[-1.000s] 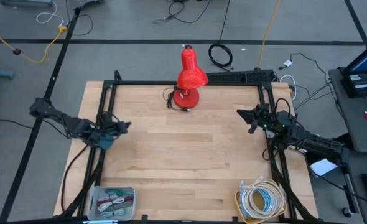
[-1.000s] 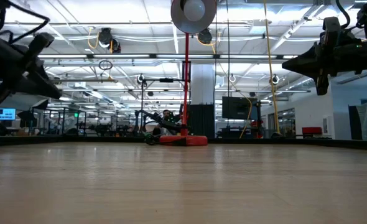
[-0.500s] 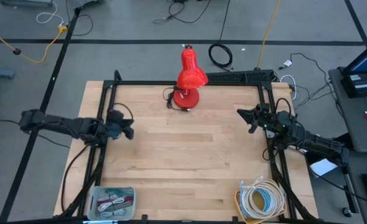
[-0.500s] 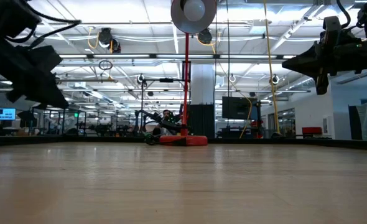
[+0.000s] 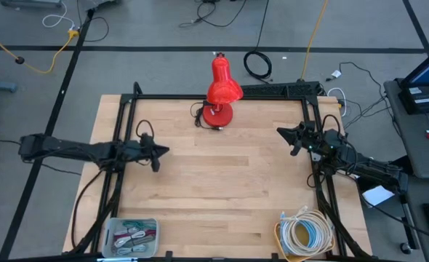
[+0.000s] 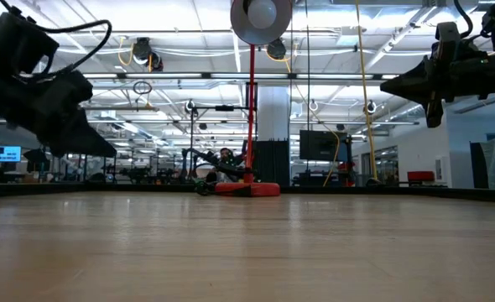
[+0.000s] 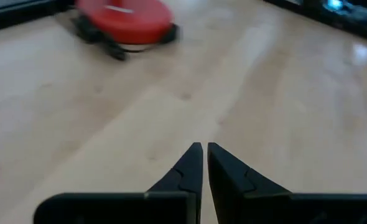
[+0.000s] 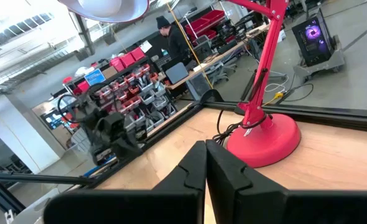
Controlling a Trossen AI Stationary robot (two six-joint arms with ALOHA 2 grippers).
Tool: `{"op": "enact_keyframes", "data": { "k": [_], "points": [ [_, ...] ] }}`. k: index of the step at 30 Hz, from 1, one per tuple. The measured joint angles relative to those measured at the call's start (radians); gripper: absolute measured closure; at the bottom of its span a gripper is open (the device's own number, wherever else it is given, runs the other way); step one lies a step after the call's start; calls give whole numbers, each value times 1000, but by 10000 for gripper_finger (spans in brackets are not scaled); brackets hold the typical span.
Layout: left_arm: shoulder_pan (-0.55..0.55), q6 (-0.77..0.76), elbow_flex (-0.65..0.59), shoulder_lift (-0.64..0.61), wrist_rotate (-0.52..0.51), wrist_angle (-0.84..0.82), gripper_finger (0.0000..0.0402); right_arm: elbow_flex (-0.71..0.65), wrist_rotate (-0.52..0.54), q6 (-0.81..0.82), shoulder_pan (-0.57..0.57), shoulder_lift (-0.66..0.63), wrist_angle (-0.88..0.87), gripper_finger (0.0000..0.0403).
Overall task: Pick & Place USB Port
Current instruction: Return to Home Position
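The left hand (image 5: pixel 158 152) is seen clenched on nothing, its fingers pressed together, and is held low over the left part of the tabletop (image 5: pixel 222 185). The right hand (image 5: pixel 283 134) is likewise clenched and empty, raised at the right edge and pointed toward the red lamp (image 5: pixel 220 91) at the far side. No cable is found on the open wood between the hands. Cables are gathered in two bins at the edge opposite the lamp: thin green and red ones in the pale bin (image 5: pixel 111 234) on the left arm's side, coiled white and light blue ones in the yellow-rimmed bin (image 5: pixel 279 234) on the right arm's side. The sorting is judged finished, with only the parking of the arms left.
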Motion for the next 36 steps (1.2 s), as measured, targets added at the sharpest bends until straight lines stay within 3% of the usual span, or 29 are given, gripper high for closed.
{"op": "enact_keyframes", "data": {
  "k": [11,36],
  "points": [
    [162,114,-2,48,-7,5,376,0,0,0,0,1,-1,403],
    [165,40,-5,48,-8,48,376,0,0,0,0,1,-1,403]
  ]
}}
